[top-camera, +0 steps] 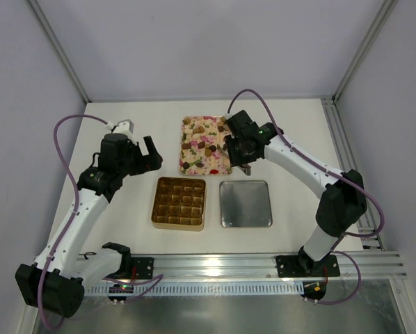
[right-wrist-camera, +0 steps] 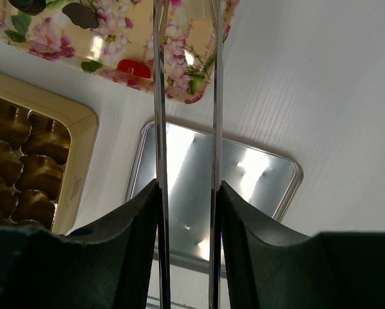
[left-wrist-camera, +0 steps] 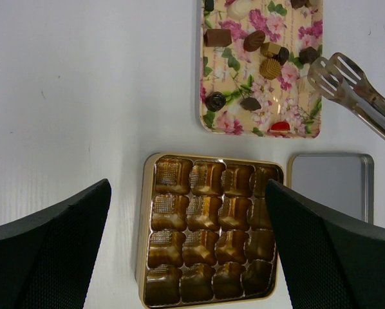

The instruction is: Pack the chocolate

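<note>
Several pieces of chocolate [top-camera: 206, 145] lie scattered on the pink flower-patterned tray [left-wrist-camera: 234, 122]; one of them is a brown block [left-wrist-camera: 217, 37]. The gold box [top-camera: 179, 202] in front of the tray shows only bare brown cells [left-wrist-camera: 205, 212]. My right gripper [top-camera: 239, 149] is shut on a pair of metal tongs [left-wrist-camera: 347, 90]. Their tips hang over the tray's right edge with nothing between them. In the right wrist view the tongs' two arms [right-wrist-camera: 159, 129] run up between my fingers [right-wrist-camera: 134, 225]. My left gripper [left-wrist-camera: 187, 185] hovers open near the box's back left corner and holds nothing.
A silver lid [top-camera: 245, 203] lies flat to the right of the gold box, under the right wrist. A red piece [right-wrist-camera: 133, 67] sits near the tray's front edge. White walls and a metal rail [top-camera: 347, 261] bound the table.
</note>
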Controlling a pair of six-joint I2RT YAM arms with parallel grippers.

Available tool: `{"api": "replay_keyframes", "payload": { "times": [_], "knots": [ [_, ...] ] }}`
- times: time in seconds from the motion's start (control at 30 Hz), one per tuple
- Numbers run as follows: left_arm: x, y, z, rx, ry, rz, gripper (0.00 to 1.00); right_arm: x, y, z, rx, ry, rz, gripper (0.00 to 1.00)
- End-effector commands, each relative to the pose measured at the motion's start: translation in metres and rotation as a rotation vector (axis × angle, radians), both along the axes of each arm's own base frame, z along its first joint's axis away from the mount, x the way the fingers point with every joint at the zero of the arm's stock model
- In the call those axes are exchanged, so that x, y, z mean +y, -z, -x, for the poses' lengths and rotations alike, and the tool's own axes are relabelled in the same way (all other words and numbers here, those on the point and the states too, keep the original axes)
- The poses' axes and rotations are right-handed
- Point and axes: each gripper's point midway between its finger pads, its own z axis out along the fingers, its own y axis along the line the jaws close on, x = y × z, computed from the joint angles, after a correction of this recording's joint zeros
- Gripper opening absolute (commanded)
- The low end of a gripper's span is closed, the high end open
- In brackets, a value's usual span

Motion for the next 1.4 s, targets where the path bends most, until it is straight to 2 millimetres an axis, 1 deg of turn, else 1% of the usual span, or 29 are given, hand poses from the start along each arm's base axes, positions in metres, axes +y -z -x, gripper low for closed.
{"api": "replay_keyframes", "payload": {
  "times": [0.0, 0.1, 0.47, 0.5, 0.67, 0.7, 0.77, 0.87, 0.9, 0.97, 1.0, 1.07, 1.1, 1.2, 1.27, 1.3, 1.37],
  "knots": [
    [0.001, -0.004, -0.003, -0.016, -0.004, -0.006, 1.00, 0.003, 0.003, -0.004, -0.015, -0.002, 0.006, 0.43],
    [0.001, -0.004, -0.003, -0.017, -0.005, -0.005, 1.00, 0.001, 0.007, -0.004, -0.011, 0.000, 0.024, 0.43],
    [0.001, -0.001, -0.004, -0.007, -0.005, -0.008, 1.00, 0.004, 0.026, -0.004, 0.021, -0.013, 0.040, 0.42],
    [0.001, -0.001, -0.004, -0.007, -0.005, -0.008, 1.00, 0.004, 0.026, -0.004, 0.022, -0.013, 0.041, 0.39],
    [0.001, -0.002, -0.004, -0.009, -0.006, -0.009, 1.00, 0.003, 0.024, -0.004, 0.017, -0.018, 0.041, 0.29],
    [0.001, -0.001, -0.004, -0.007, -0.003, -0.009, 1.00, 0.004, 0.022, -0.004, 0.014, -0.017, 0.038, 0.26],
    [0.001, -0.001, -0.004, -0.005, -0.006, -0.010, 1.00, 0.005, 0.017, -0.003, 0.010, -0.021, 0.025, 0.23],
    [0.001, -0.001, -0.004, -0.008, -0.005, -0.010, 1.00, 0.012, 0.001, -0.002, -0.011, -0.038, -0.009, 0.20],
    [0.002, -0.001, -0.004, -0.007, -0.008, -0.012, 1.00, 0.014, -0.013, -0.004, -0.037, -0.040, -0.030, 0.19],
    [0.002, -0.002, -0.004, -0.010, -0.008, -0.011, 1.00, 0.017, -0.024, -0.001, -0.049, -0.054, -0.039, 0.19],
    [0.002, -0.001, -0.005, -0.008, -0.007, -0.013, 1.00, 0.021, -0.036, -0.001, -0.072, -0.060, -0.059, 0.18],
    [0.002, -0.001, -0.004, -0.008, -0.008, -0.012, 1.00, 0.029, -0.045, 0.006, -0.075, -0.091, -0.079, 0.18],
    [0.003, -0.002, -0.005, -0.010, -0.012, -0.013, 1.00, 0.033, -0.053, 0.008, -0.083, -0.101, -0.093, 0.18],
    [0.003, -0.002, -0.005, -0.011, -0.012, -0.016, 1.00, 0.050, -0.063, 0.021, -0.091, -0.156, -0.120, 0.18],
    [0.003, -0.001, -0.004, -0.009, -0.014, -0.016, 1.00, 0.060, -0.066, 0.031, -0.083, -0.185, -0.137, 0.18],
    [0.004, -0.002, -0.004, -0.009, -0.016, -0.016, 1.00, 0.072, -0.068, 0.042, -0.077, -0.221, -0.150, 0.18],
    [0.004, -0.003, -0.004, -0.014, -0.020, -0.018, 1.00, 0.085, -0.070, 0.051, -0.073, -0.254, -0.169, 0.18]
  ]
}}
